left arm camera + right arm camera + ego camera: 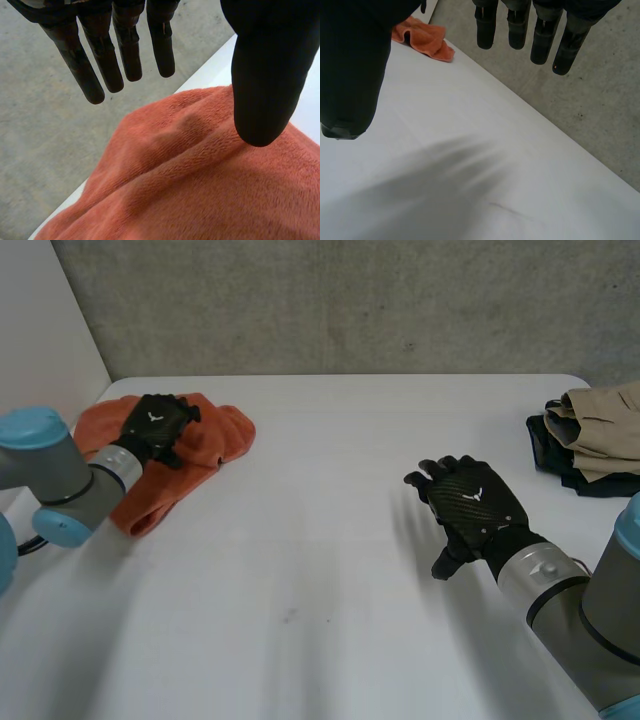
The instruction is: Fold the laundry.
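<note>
Orange towel (215, 440), crumpled at desk (320, 500) corner. Left hand (155, 425) released above it, likely poised to grasp. Right hand (472, 505) released, waiting mid-desk.

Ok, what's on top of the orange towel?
The left hand sits over the orange towel, fingers straight, not gripping. The cloth beneath its palm is covered, so contact there cannot be seen.

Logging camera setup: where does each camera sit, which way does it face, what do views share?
Head view: between and behind the arms, looking down at the table; left hand over the orange towel, right hand over bare table.
Left wrist view: on that wrist, looking along the palm at the towel; straight fingers, thumb.
Right wrist view: on that wrist, looking across the table; straight fingers, thumb.
Shared: the towel, all three.
</note>
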